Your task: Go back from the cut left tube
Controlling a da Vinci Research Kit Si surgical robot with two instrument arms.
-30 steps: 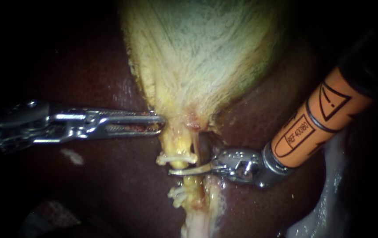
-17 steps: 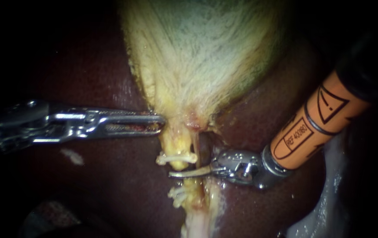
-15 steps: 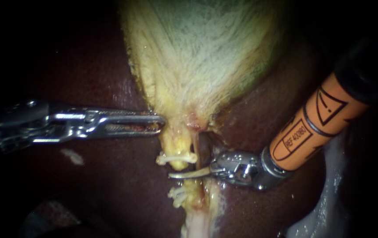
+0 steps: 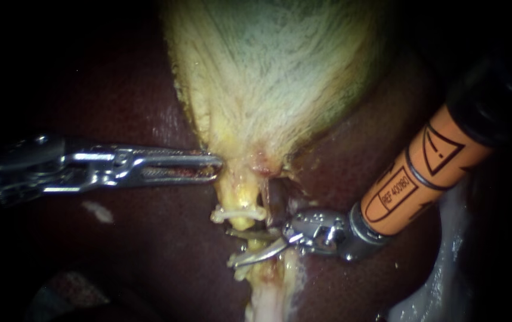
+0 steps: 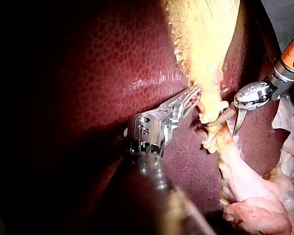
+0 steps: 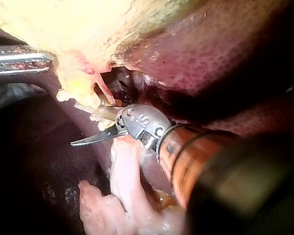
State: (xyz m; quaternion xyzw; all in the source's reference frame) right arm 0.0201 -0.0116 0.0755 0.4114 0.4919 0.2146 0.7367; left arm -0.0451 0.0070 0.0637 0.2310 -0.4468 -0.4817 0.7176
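1. Left tube [image 4: 237, 192]: cut through, centre of frame, just under the clip [image 4: 238, 213].
2. Right tool [image 4: 233, 247]: blades apart, at the cut ends; retreat not yet made.
3. Left tool [image 4: 218, 167]: centre-left, clamped on the gallbladder [image 4: 268, 77] edge.

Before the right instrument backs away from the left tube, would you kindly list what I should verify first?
1. Right instrument jaws open, gripping nothing: ok.
2. Left tube fully parted between the blades: cannot tell; some tissue shows between them.
3. Upper clip sits across the tube, clear of the blades: ok.
4. Lower clip seated: cannot tell; the lower blade partly covers it.
5. Way back along the shaft, over the liver, free of the other instrument: ok.
6. Left instrument holding the gallbladder at its neck: ok.
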